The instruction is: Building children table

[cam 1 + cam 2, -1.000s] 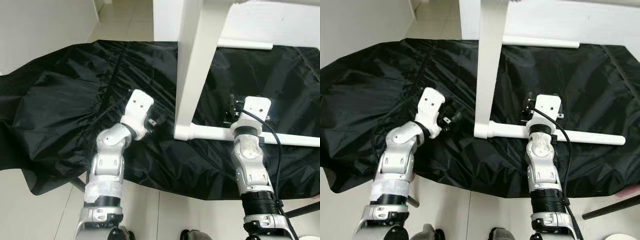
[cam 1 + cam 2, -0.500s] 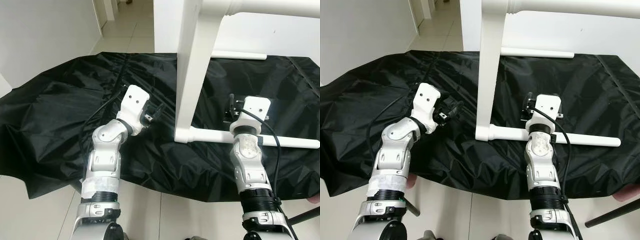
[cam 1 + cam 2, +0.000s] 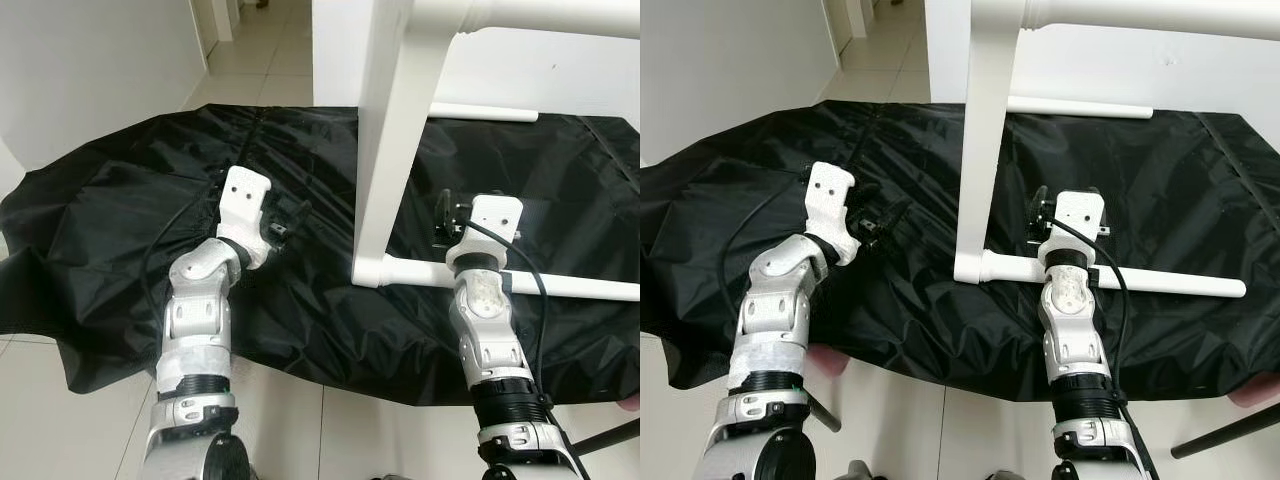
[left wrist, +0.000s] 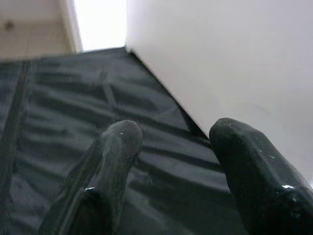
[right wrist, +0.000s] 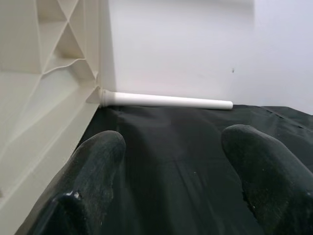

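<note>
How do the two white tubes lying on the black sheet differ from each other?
The near tube joins the upright white panel at its foot, beside the right gripper; the far tube joins that panel at its far bottom corner, by the white wall. The near tube looks thicker. Both are white and rest on the black sheet.

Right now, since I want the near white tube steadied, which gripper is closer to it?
Right. The right gripper hovers just beyond the near tube; the left gripper is off to its left over the black sheet.
</note>
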Tool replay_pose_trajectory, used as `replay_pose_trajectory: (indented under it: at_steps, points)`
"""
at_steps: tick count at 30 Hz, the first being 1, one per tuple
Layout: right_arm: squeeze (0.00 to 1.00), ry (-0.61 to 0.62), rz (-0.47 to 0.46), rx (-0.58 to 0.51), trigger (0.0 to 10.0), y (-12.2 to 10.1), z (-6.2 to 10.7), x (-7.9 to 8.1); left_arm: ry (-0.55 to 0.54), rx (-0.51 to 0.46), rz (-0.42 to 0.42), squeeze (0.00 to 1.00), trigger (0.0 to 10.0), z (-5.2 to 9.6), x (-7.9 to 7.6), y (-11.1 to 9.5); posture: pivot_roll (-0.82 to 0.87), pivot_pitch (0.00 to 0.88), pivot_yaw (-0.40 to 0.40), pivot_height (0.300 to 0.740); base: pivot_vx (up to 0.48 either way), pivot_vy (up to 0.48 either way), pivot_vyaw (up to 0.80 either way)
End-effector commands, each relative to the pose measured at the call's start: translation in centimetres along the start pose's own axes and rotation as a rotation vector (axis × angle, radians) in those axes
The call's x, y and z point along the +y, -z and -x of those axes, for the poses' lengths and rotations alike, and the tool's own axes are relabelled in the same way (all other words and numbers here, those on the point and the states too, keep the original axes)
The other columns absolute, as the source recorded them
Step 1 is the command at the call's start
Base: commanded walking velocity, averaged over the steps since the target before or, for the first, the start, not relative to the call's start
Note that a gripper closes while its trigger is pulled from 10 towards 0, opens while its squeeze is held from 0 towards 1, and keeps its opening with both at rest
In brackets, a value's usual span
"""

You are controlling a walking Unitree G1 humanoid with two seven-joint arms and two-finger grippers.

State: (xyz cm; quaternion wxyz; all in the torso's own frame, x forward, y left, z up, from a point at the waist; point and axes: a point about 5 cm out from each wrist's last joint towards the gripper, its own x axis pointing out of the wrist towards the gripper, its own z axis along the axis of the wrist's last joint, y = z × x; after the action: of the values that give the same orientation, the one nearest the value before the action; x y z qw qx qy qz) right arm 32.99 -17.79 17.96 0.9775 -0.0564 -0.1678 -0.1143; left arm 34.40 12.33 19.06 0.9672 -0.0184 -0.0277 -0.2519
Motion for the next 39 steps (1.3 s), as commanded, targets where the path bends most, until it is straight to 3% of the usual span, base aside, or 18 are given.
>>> replay_pose_trajectory:
  at_steps: [1,10,18,21,27,39]
  points:
    - [0.00,-0.005,-0.005,0.010,10.0,0.4,0.2,0.1,-0.451,0.017,0.069,0.00,10.0,0.1,1.8,0.5,-0.10,0.000,0.059,0.740,0.000,0.000,0.00]
    - [0.00,0.003,-0.005,-0.009,10.0,-0.5,-0.2,0.5,-0.472,0.024,0.020,0.00,10.0,0.0,2.5,0.2,-0.14,0.044,0.067,0.740,0.000,0.000,0.00]
    - [0.00,-0.011,-0.023,-0.004,10.0,-0.4,-0.1,1.1,-0.478,-0.008,-0.044,0.00,10.0,-0.3,2.0,-0.1,-0.12,0.041,0.055,0.740,0.000,0.000,0.00]
    - [0.00,-0.056,-0.056,-0.014,10.0,-0.3,0.3,1.5,-0.366,-0.103,-0.027,0.00,10.0,0.3,0.9,-0.3,-0.10,0.045,0.050,0.740,0.000,0.000,0.00]
    - [0.00,-0.091,-0.086,-0.028,10.0,-0.1,1.1,1.5,-0.260,-0.157,-0.002,0.00,10.0,1.0,-0.3,0.2,-0.09,0.062,0.052,0.740,0.000,0.000,0.00]
    - [0.00,-0.123,-0.062,-0.001,10.0,0.8,3.0,1.4,-0.204,-0.185,-0.079,0.00,10.0,2.4,-1.9,0.7,-0.11,0.067,0.065,0.740,0.000,0.000,0.00]
